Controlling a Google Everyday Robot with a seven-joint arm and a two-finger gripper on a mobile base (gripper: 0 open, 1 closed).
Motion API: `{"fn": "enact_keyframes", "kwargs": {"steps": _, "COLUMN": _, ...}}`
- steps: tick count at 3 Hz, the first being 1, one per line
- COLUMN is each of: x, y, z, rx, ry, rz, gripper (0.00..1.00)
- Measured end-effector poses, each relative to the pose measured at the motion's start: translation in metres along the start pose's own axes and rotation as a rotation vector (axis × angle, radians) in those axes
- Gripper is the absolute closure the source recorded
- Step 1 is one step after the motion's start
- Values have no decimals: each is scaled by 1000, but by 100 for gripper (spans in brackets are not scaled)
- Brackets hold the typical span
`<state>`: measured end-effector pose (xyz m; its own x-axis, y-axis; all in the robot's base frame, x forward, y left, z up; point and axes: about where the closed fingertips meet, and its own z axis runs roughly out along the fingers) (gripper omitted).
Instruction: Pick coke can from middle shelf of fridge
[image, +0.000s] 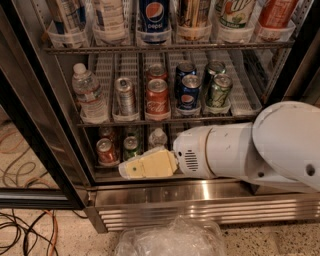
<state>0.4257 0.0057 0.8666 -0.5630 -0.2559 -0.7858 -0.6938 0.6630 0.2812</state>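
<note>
The coke can (157, 98) stands upright at the front of a lane on the middle shelf (165, 121) of the fridge (200, 192), with a second red can (156, 71) behind it. My gripper (134, 169), cream-coloured on a thick white arm (260, 150), reaches in from the right. It is below the middle shelf, in front of the bottom shelf, lower than the coke can and slightly left of it. It holds nothing that I can see.
On the middle shelf are a water bottle (89, 94), a silver can (124, 95), blue Pepsi cans (189, 92) and green-and-silver cans (218, 90). The bottom shelf holds a red can (106, 150), a green can (131, 147) and a small bottle (158, 137). The black door frame (35, 145) is at left. A clear plastic bag (170, 240) and cables (25, 230) lie on the floor.
</note>
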Motion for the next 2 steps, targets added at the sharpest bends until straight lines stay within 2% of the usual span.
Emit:
{"fn": "enact_keyframes", "kwargs": {"steps": 1, "x": 1, "y": -1, "z": 8, "rx": 3, "ry": -30, "rz": 18, "gripper": 0}}
{"fn": "enact_keyframes", "kwargs": {"steps": 2, "x": 12, "y": 4, "z": 32, "rx": 29, "ry": -75, "rz": 88, "gripper": 0}}
